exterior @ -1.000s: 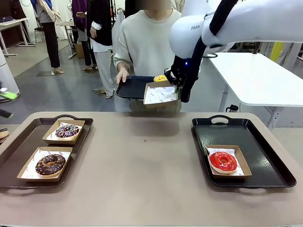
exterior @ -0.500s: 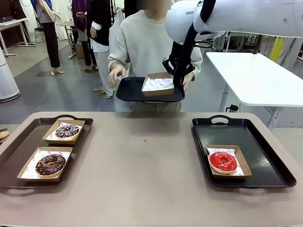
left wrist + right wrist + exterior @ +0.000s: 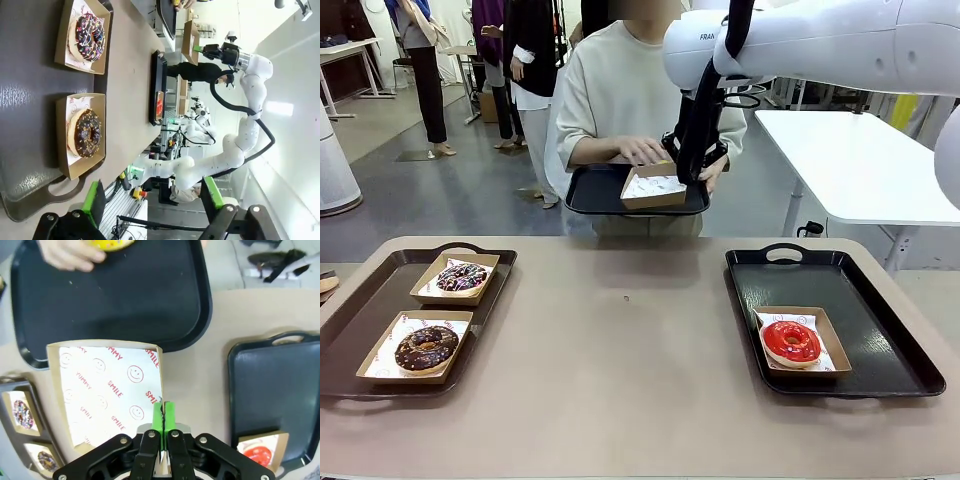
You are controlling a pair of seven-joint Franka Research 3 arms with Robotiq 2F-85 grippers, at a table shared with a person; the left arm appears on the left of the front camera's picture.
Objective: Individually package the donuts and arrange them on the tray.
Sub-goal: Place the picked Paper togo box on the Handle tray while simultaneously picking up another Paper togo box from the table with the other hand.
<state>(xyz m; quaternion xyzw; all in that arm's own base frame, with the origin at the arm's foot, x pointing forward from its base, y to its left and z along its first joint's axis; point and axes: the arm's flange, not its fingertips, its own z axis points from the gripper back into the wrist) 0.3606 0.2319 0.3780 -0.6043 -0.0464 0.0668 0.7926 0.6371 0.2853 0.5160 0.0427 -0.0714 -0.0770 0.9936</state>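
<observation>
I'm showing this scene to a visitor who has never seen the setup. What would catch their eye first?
The right gripper, raised over the far edge of the table, is shut on the rim of an empty paper-lined box, holding it over the black tray that the person holds. The person's hand holds the yellow donut above that tray. On the table, the glossy red donut sits boxed on the tray at the robot's right.
</observation>
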